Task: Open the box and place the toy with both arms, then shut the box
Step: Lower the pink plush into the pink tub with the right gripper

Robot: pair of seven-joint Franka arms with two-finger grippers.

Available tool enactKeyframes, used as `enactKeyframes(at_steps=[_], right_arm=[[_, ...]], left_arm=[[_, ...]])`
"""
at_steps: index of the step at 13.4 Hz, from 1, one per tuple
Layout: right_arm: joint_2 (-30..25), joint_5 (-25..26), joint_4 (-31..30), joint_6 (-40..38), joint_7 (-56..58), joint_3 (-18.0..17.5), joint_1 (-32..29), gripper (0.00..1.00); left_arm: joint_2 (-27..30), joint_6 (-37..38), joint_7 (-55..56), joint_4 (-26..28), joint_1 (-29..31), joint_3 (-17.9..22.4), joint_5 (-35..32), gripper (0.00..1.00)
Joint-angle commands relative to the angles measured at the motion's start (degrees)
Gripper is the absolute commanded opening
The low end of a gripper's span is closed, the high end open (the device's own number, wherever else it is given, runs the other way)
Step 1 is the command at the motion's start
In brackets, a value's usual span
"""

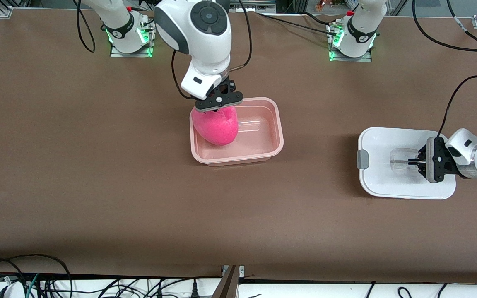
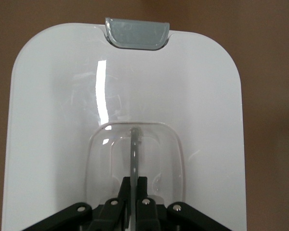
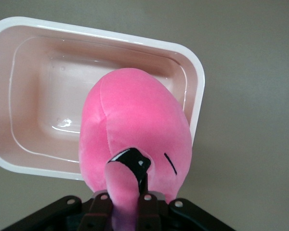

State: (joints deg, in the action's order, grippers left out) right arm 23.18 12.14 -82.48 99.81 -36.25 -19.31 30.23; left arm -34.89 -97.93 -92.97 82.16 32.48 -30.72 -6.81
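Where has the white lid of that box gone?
The lid is held up above the table toward the left arm's end, apart from the pink box, with the left tool shut on its clear handle.

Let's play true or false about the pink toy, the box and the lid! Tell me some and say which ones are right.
1. The right gripper holds the toy over the box. True.
2. The lid is on the box. False: it is held up above the table, toward the left arm's end.
3. The left gripper is shut on the lid's handle. True.
4. The toy is blue. False: it is hot pink.
5. The box is full of toys. False: nothing lies in it.
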Motion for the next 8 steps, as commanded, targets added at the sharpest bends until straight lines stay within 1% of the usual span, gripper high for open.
enactKeyframes(at_steps=[1, 4, 6, 8], right_arm=[[1.07, 3.06, 0.47, -0.41, -4.34, 0.06, 1.76, 0.12], [1.17, 2.45, 0.91, 0.73, -4.80, -0.03, 1.76, 0.12], [1.34, 2.54, 1.09, 1.87, -7.42, -0.03, 3.07, 0.12], [2.39, 2.89, 1.18, 2.49, -7.70, -0.03, 3.43, 0.12]], left_arm=[[0.53, 0.10, -2.48, 0.20, 0.21, -0.30, -0.84, 0.00], [0.53, 0.10, -2.57, 0.20, 0.21, -0.30, -0.84, 0.00], [0.53, 0.10, -2.57, 0.20, 0.21, -0.30, -0.84, 0.00], [0.53, 0.10, -2.57, 0.20, 0.21, -0.30, -0.84, 0.00]])
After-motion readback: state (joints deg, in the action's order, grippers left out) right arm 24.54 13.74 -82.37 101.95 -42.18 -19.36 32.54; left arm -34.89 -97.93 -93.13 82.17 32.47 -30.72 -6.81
